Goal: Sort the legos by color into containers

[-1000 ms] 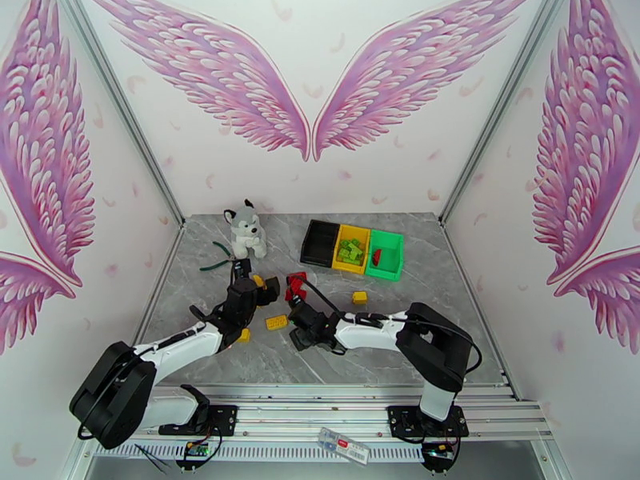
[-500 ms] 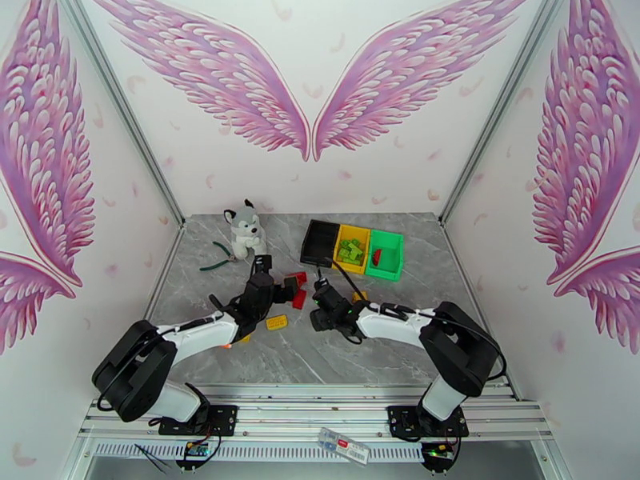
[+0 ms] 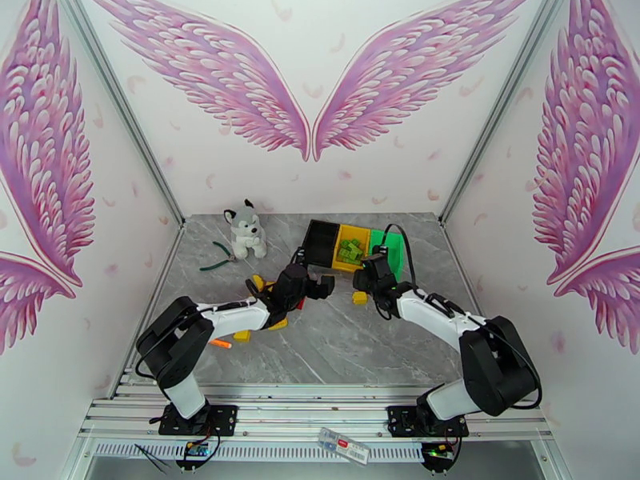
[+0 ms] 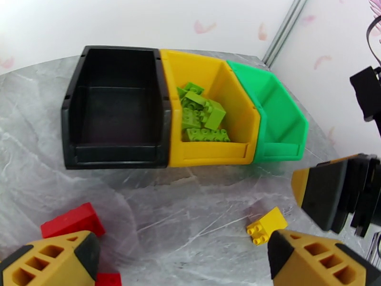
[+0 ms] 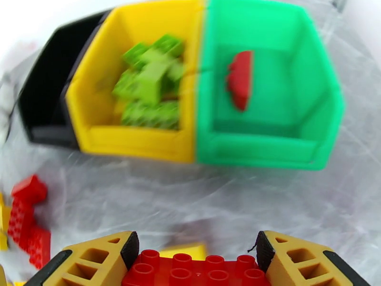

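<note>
Nearest on the grey marbled worktop (image 3: 344, 354), an orange marker (image 3: 222, 344) lies beside the left arm, with a pair of yellow bricks (image 3: 242, 335) just past it by the forearm. The left tool (image 3: 316, 286) reaches towards the middle of the worktop; its wrist camera shows the left tool (image 4: 181, 256) spread wide with nothing between its fingers. Loose red bricks (image 4: 71, 220) lie by its left finger, and a lone yellow brick (image 4: 266, 226) lies on the worktop near its right finger. The right tool (image 3: 374, 274) hangs just on the near side of the bins, over that lone yellow brick (image 3: 360, 298). In its own view the right tool (image 5: 195, 263) is partly closed around a red studded brick (image 5: 190, 275), gripped between the two fingers with the studs facing up. Beyond both tools stand the three joined bins. The black bin (image 4: 114, 106) is on the left. The yellow bin (image 4: 214, 153) in the middle holds a heap of light green bricks (image 4: 202, 117). The green bin (image 5: 266, 153) on the right has one red piece (image 5: 240, 79) lying in it. Further left, towards the back, the green-handled pliers (image 3: 214, 262) lie beside a plush husky (image 3: 246, 230) sitting upright.
</note>
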